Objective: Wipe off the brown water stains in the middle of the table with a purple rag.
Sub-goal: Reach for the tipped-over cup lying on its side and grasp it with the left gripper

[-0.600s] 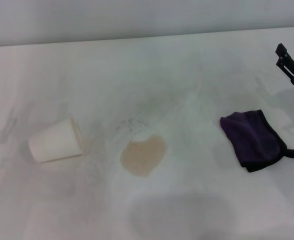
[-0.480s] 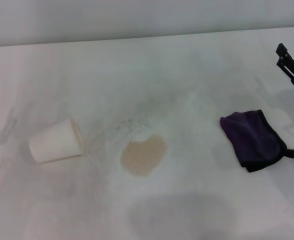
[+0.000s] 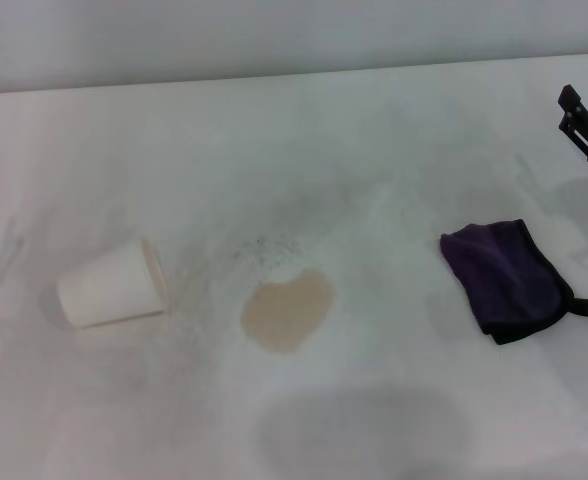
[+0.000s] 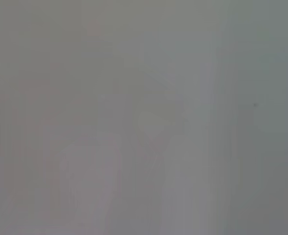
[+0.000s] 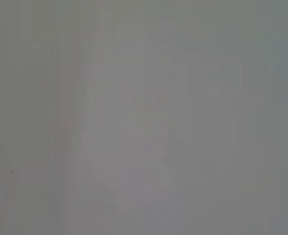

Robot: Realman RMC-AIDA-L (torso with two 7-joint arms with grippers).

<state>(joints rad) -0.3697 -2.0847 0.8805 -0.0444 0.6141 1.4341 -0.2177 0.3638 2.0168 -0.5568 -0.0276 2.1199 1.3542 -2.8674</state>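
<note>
head view.
item: table, white, matte, faintly smudged.
item: stain, tan-brown, heart-like, flat, at the middle of the table, unwiped.
item: rag, dark purple, black edging, loop at its 4 o'clock corner; lies folded and flat at 3 o'clock from the stain, well apart from it, untouched.
item: right gripper, black, at the frame edge, at 1 o'clock from the rag and above the table, clear of the cloth. only part shows; whether its claw is spread or pressed together, cannot tell.
item: left gripper, not seen in this view.
item: cup, white paper, tipped on its side at 9 o'clock from the stain, mouth turned toward the stain. its inside is not visible; contents cannot be told. no other container present.

step in hand, by judgement: reach for the rag. done well, the claw comes down over the cloth's middle, takes a full pinch through the folds rather than the thin loop, then presses the cloth flat onto the stain and sweeps across all of it, keeping off the cup.

left wrist view.
uniform grey haze; no thing can be made out.

right wrist view.
uniform grey haze; neither rag nor fingers can be made out.
</note>
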